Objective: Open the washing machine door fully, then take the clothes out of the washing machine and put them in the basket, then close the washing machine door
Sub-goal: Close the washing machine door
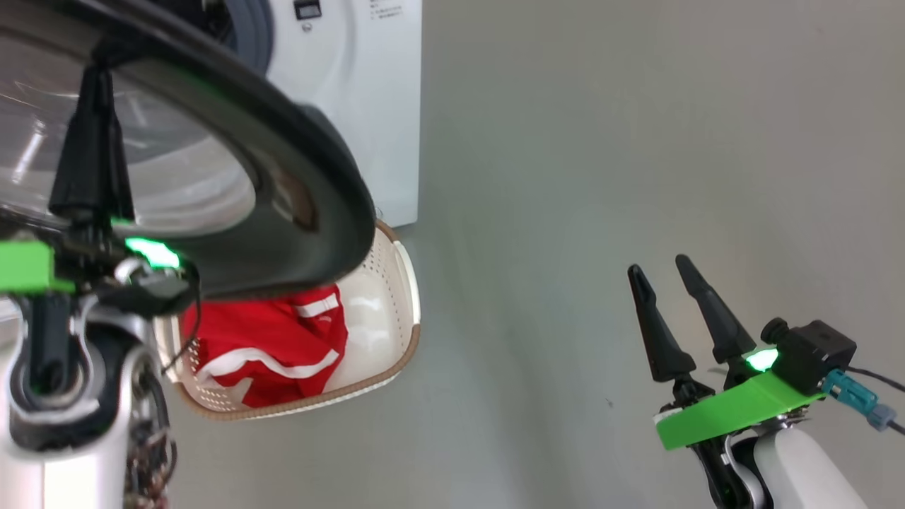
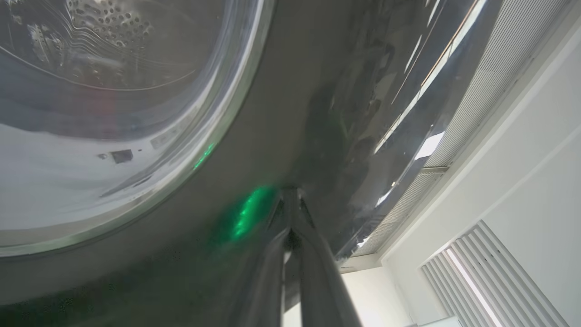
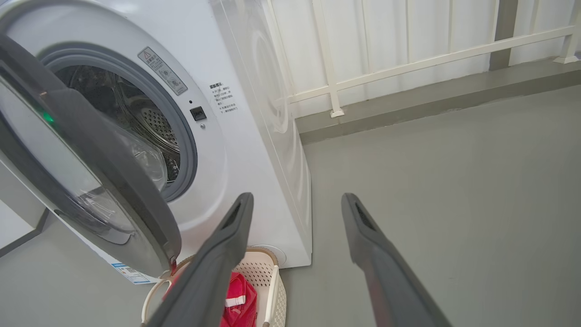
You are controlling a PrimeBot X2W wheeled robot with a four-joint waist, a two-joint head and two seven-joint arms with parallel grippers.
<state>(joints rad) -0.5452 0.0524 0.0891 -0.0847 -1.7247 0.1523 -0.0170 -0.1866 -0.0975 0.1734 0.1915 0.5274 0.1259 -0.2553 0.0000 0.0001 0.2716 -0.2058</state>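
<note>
The left gripper [image 2: 290, 200], fingers pressed together, touched the black rim of the partly open washing machine door [image 1: 311, 177]; the right gripper [image 1: 656, 268] hung spread, empty. Beneath the door — red clothes [image 1: 269, 339] lay in the basket [image 1: 382, 297], at the foot of the washing machine [image 1: 353, 85].

Head looks down, left wrist close, all views share door [image 1: 318, 177]

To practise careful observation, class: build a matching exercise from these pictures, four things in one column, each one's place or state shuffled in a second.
1. round black-rimmed glass washing machine door
2. bright red white-striped clothes
3. left hand
4. right hand

A. fingers apart, holding nothing
B. in cream perforated plastic basket
C. shut, tips at the door's rim
D. partly open

Pairs: 1-D, 2-B, 3-C, 4-A
</note>
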